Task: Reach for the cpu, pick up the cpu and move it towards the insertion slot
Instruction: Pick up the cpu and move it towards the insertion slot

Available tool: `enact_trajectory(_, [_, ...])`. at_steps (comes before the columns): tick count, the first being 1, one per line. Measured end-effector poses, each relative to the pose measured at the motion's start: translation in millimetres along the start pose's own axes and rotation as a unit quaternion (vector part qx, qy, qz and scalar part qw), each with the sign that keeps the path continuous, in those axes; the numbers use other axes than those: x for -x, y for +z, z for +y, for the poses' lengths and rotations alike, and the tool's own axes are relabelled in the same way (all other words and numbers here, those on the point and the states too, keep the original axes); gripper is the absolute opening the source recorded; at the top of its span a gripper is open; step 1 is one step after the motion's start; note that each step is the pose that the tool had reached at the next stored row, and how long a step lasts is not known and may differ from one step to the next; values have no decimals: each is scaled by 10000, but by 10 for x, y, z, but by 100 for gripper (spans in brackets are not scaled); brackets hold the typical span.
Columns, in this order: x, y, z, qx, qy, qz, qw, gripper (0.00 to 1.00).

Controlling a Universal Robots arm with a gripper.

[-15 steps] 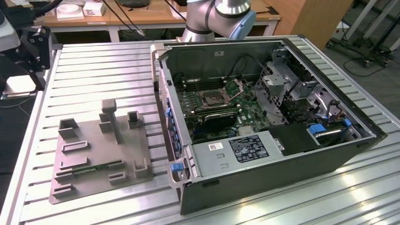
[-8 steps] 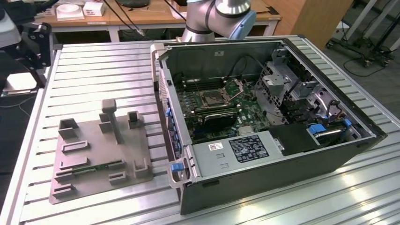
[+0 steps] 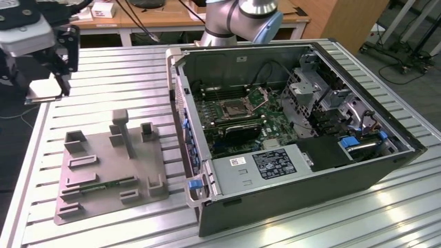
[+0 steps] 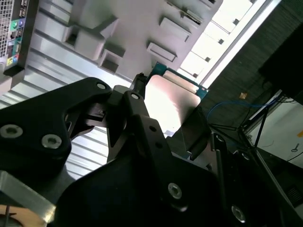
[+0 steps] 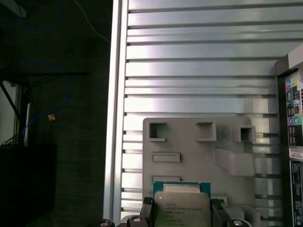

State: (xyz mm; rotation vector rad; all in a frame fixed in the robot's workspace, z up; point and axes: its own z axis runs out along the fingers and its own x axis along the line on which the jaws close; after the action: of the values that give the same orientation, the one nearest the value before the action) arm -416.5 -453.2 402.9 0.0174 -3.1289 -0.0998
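- My gripper point(image 3: 59, 85) is clenched on the cpu point(image 3: 43, 93), its edges pinched between both fingers, above the table's edge at the exterior view's left.
- In both wrist views the chip point(image 5: 182, 208) sits level, over the grey fixture plate point(image 5: 199, 146).
- The insertion slot point(image 3: 234, 107) lies well apart, inside the open computer case point(image 3: 303, 155).
- I judge a level, steady carry that clears the case wall matters most.

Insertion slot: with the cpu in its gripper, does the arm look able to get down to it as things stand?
Probably yes. The gripper holds the cpu above the table's edge, on the exterior view's left. The insertion slot lies in the open computer case, its side panel off and its frame raised; nothing covers it.
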Motion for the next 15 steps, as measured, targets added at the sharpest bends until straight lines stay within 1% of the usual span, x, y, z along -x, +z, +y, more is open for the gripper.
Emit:
enact_trajectory(5, [180, 2, 0, 0, 0, 0, 10000, 54])
enact_trajectory(15, [487, 2, 7, 0, -3, 0, 10000, 54])
